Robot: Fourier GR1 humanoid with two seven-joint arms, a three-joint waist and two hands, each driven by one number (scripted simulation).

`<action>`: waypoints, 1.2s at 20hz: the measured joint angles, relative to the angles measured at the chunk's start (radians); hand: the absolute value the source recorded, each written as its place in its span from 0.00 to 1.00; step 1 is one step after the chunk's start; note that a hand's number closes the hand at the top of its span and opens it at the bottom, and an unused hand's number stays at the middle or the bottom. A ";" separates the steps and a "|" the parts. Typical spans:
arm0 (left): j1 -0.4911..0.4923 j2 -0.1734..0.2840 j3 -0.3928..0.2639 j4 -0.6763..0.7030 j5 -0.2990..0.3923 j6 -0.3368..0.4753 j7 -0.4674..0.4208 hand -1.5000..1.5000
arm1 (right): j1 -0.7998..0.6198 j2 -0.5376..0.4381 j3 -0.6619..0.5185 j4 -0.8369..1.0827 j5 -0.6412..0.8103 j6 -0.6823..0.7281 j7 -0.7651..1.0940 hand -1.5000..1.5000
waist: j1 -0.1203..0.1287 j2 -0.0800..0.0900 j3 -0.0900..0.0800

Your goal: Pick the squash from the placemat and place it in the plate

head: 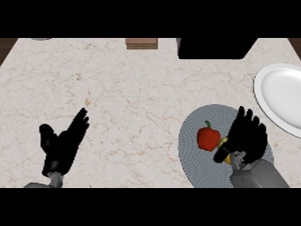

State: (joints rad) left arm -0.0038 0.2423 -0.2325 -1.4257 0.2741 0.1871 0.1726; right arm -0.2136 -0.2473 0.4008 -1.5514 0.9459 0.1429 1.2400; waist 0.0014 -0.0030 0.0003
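Note:
A round grey-blue placemat (195, 126) lies at the lower right of the counter. On it stands a red bell pepper (208, 138) with a green stem. Right of the pepper, a small yellow patch of the squash (223, 142) shows under my right hand (247, 134), which lies over it and hides most of it. Its fingers point up and away, the thumb bent beside the squash. The white plate (289, 99) sits at the right edge, apart from the hand. My left hand (62, 143) rests open at the lower left, fingers up.
A black box-like object (214, 47) stands at the back edge of the counter, with a small brown block (141, 43) to its left. Dark wood shows beyond the counter's left and right back corners.

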 measured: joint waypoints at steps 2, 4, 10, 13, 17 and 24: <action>-0.002 0.004 0.008 0.003 -0.002 0.000 0.005 0.50 | 0.004 0.020 -0.016 0.005 0.013 0.013 -0.006 0.00 | -0.001 0.000 0.000; -0.001 0.000 0.009 0.010 -0.005 -0.005 -0.008 0.50 | 0.010 0.037 -0.034 0.021 0.027 0.025 -0.019 0.00 | -0.001 0.000 0.000; 0.000 -0.002 0.015 0.009 -0.006 -0.022 -0.009 0.50 | 0.024 0.102 -0.076 0.078 0.058 0.059 -0.055 1.00 | 0.001 -0.001 0.000; 0.006 -0.010 0.012 -0.002 -0.017 -0.013 -0.003 0.50 | 0.020 0.109 -0.085 0.091 0.068 0.087 -0.079 1.00 | 0.002 -0.002 -0.001; 0.002 -0.029 0.004 -0.009 -0.034 0.008 0.015 0.50 | 0.039 0.108 -0.087 0.077 0.102 0.119 -0.113 1.00 | 0.000 -0.004 -0.004; 0.020 -0.022 0.026 -0.006 -0.031 -0.015 0.001 0.50 | 0.148 0.054 0.010 -0.063 0.122 0.147 -0.313 1.00 | -0.011 -0.006 -0.001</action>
State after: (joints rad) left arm 0.0164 0.2204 -0.2061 -1.4318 0.2436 0.1719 0.1741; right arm -0.0652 -0.1928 0.4113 -1.6143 1.0677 0.2895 0.9266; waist -0.0092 -0.0093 -0.0002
